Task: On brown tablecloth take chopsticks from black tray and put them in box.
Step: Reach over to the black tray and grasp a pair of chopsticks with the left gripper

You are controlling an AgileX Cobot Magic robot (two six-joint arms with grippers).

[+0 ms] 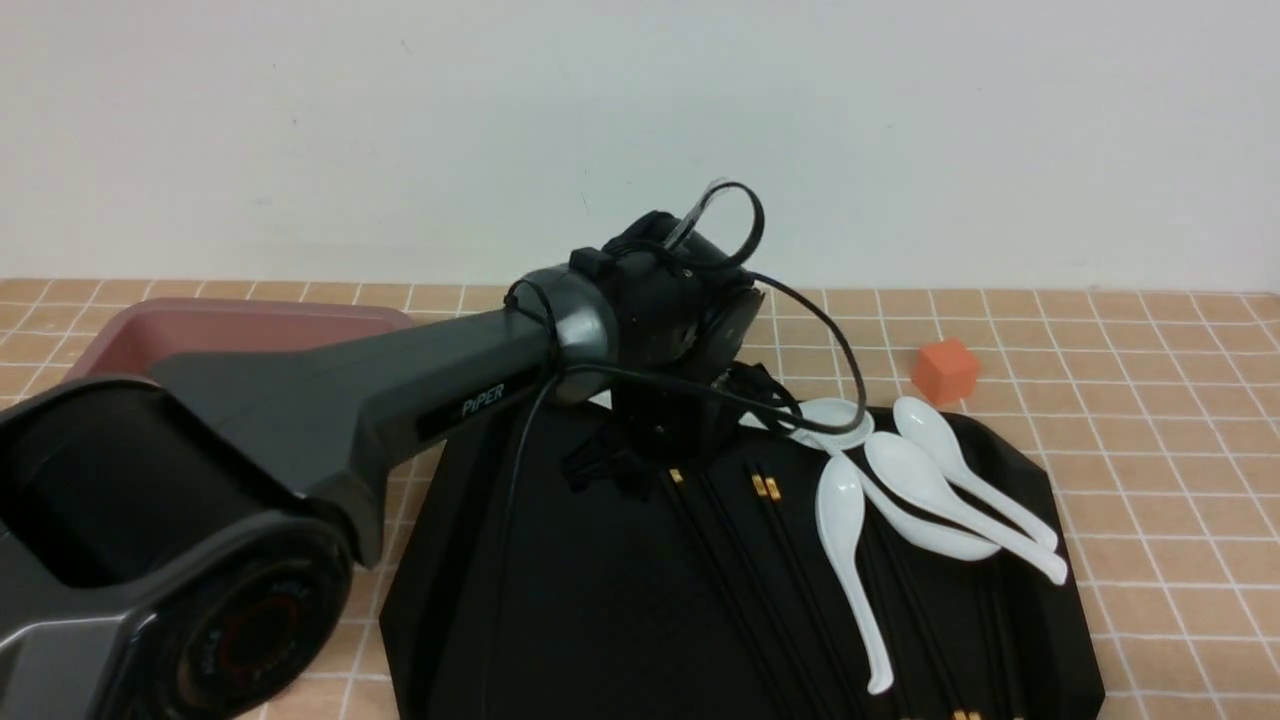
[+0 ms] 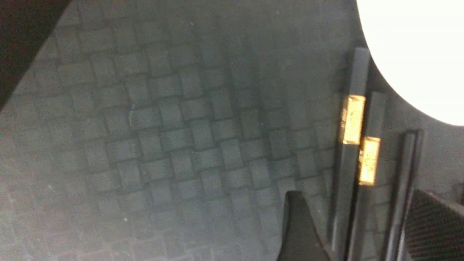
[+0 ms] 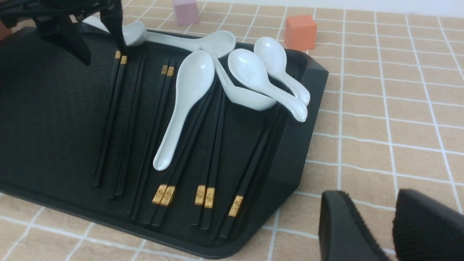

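Observation:
Several black chopsticks [image 3: 116,119] with gold bands lie on the black tray [image 1: 560,600], which rests on the brown tablecloth [image 1: 1150,400]. My left gripper [image 2: 357,203] is open and low over the tray's far end. Its fingers [image 2: 297,224] stand on either side of a chopstick pair [image 2: 348,174] near the gold bands, with a third stick [image 2: 406,174] beside it. It also shows in the right wrist view [image 3: 103,54]. The pink-brown box [image 1: 230,325] stands at the back left, partly hidden by my left arm. My right gripper [image 3: 369,195] is open and empty over the cloth beside the tray.
Several white soup spoons [image 1: 920,480] lie across chopsticks on the tray's right part. An orange cube [image 1: 945,370] sits on the cloth behind the tray, and a pink cube [image 3: 185,11] near it. A white wall stands behind the table.

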